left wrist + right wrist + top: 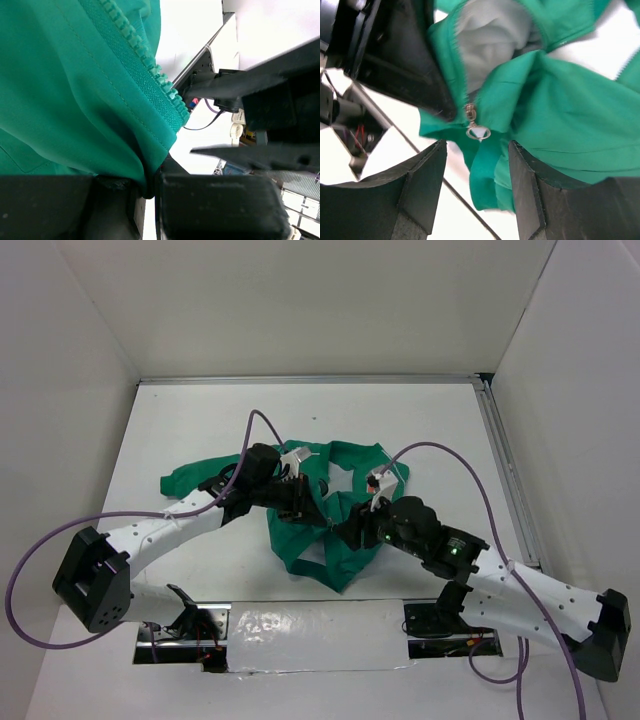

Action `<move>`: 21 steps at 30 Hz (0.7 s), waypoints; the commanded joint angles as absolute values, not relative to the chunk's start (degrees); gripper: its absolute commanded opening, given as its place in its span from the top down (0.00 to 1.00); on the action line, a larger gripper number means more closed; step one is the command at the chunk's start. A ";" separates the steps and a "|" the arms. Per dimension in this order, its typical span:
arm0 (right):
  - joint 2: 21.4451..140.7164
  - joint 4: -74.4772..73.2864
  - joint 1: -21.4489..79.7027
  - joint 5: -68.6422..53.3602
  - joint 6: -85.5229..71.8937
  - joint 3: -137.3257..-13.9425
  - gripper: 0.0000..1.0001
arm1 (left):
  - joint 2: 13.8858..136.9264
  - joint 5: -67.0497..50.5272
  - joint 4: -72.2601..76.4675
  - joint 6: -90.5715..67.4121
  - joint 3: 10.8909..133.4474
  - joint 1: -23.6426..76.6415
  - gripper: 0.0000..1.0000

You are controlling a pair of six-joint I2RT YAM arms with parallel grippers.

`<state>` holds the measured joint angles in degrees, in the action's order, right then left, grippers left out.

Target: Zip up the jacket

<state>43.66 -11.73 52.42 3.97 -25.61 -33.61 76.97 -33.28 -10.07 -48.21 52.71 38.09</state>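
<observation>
Top view: green jacket (pixel 335 565) lay crumpled at frame centre on white table (pixel 420 420); small white tag (pixel 297 453) too small to read.
Left wrist: left gripper (pixel 147 192) pinched jacket edge below green zipper teeth (pixel 145 60).
Right wrist: right gripper (pixel 476 150) spread; silver zipper pull (pixel 477 131) just above; white lining (pixel 490 35) at top.

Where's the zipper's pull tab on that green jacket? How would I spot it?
Start at the green jacket, the only coloured cloth in the top view. In the right wrist view, follow its front edge down from the white lining to just ahead of the open right hand. The pull tab hangs there: the only small silvery metal loop against green cloth.
</observation>
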 commanded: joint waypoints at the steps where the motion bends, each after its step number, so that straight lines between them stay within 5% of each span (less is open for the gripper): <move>1: 44.99 -10.19 55.97 3.94 -21.80 -34.36 0.40 | 76.90 -33.31 -8.88 -48.16 53.79 38.41 1.00; 21: 63.80 -18.19 71.54 37.95 -27.42 -46.05 0.43 | 76.91 -32.26 -10.20 -50.36 54.93 38.50 1.00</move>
